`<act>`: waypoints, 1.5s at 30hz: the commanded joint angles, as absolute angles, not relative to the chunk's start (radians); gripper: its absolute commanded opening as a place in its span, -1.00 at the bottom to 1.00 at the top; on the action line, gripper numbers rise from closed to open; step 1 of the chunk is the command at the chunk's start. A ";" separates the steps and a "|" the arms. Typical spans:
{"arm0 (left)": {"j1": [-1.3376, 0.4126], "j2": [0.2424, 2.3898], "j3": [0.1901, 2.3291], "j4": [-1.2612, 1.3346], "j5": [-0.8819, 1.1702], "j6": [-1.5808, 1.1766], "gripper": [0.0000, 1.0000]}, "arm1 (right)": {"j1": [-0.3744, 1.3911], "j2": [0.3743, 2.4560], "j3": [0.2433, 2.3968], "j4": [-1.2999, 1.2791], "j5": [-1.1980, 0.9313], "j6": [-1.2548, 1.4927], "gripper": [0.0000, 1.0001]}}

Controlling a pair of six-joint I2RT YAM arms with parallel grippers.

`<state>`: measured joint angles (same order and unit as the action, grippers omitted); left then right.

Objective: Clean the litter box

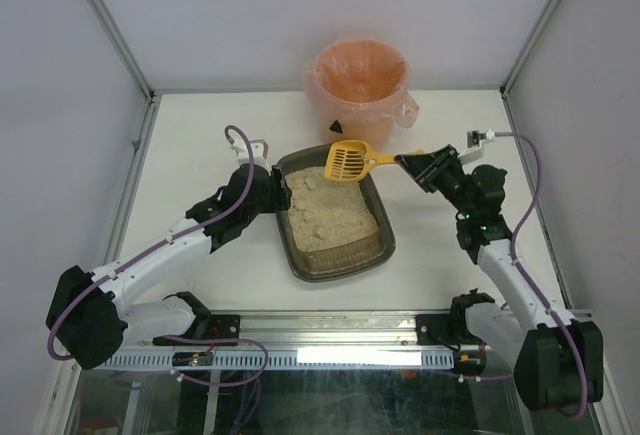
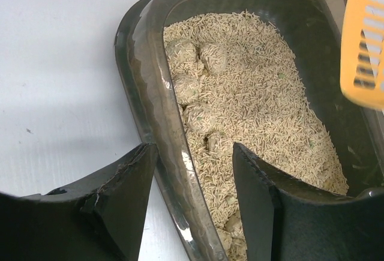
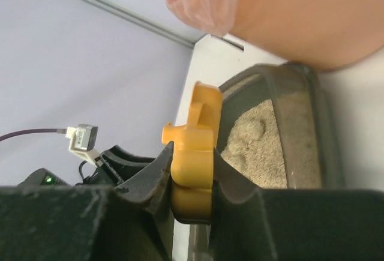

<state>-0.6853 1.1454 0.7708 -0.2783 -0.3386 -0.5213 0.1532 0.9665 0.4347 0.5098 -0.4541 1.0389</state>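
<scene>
Since the scoop looks empty and hangs flat over the far end of the litter box, I'd call this the start of a scooping pass, not a dump. The box sits mid-table, long side running away from the arms, and the bucket is just beyond its far end.

The right gripper is clamped on the scoop's handle, jaws tight on both sides of the plastic. The left gripper has its jaws spread, straddling the box's left wall: one finger outside over the table, one inside above the litter. As far as I can tell it's not pinching.

My guess for the next move: tip the scoop's front edge down and slide it under the clumps bunched along the left wall. It needs a shallow angle to get beneath them without breaking them, then a shake to sift and a short carry to the bucket. The left arm probably ought to close on the wall first so the box doesn't skate.

Materials:
- **Box:** dark glossy hard plastic, rounded corners, rolled rim.
- **Litter:** loose beige rice-like pellets.
- **Clumps:** rounded lumps coated in the same grain.
- **Scoop:** rigid yellow, long slots.
- **Bucket:** orange-pink, lined with a thin crinkly bag.
</scene>
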 commanded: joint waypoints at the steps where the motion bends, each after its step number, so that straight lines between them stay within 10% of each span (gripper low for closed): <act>1: -0.675 1.153 0.776 -0.211 -0.328 -0.537 0.12 | 0.187 0.917 0.670 -0.005 -0.306 0.699 -1.00; 26: -0.674 1.225 0.782 -0.193 -0.298 -0.526 0.12 | 0.829 1.337 1.246 -0.663 0.588 0.380 -1.00; 45: -0.674 1.248 0.775 -0.193 -0.284 -0.530 0.11 | 0.755 1.281 0.950 -0.322 0.287 0.661 -1.00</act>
